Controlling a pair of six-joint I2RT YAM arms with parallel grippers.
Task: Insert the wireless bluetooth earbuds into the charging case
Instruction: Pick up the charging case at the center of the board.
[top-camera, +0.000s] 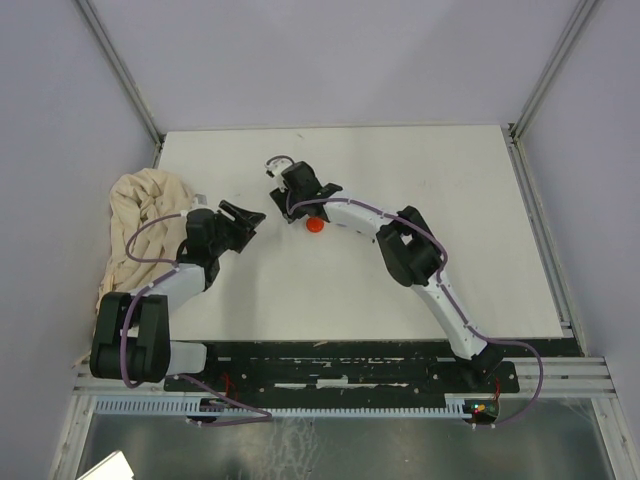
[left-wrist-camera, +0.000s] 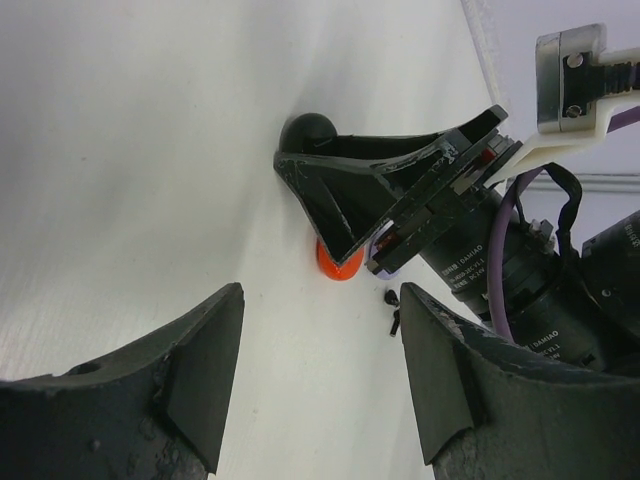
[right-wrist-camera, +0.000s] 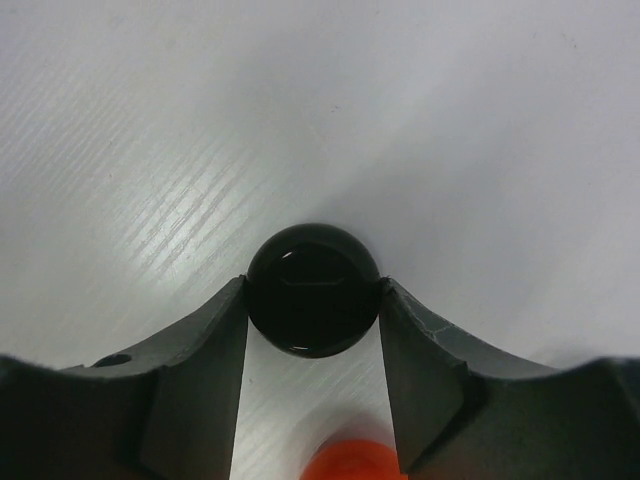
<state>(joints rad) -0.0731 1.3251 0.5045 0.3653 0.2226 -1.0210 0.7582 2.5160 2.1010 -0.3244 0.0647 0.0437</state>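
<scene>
A black round charging case (right-wrist-camera: 312, 270) lies on the white table, and my right gripper (right-wrist-camera: 312, 300) has both fingertips pressed against its sides. The left wrist view shows the same case (left-wrist-camera: 305, 130) poking out past the right fingers (left-wrist-camera: 370, 190). A tiny black earbud (left-wrist-camera: 393, 310) lies on the table beside my right arm, and my left gripper (left-wrist-camera: 320, 295) stands open with nothing between its fingers. In the top view my left gripper (top-camera: 245, 215) sits left of the right gripper (top-camera: 283, 182). The case is hidden under the right gripper there.
A red round disc (top-camera: 315, 224) lies just behind the right fingers, seen again (left-wrist-camera: 340, 262) beside a lilac piece (left-wrist-camera: 383, 268). A crumpled beige cloth (top-camera: 140, 215) lies at the table's left edge.
</scene>
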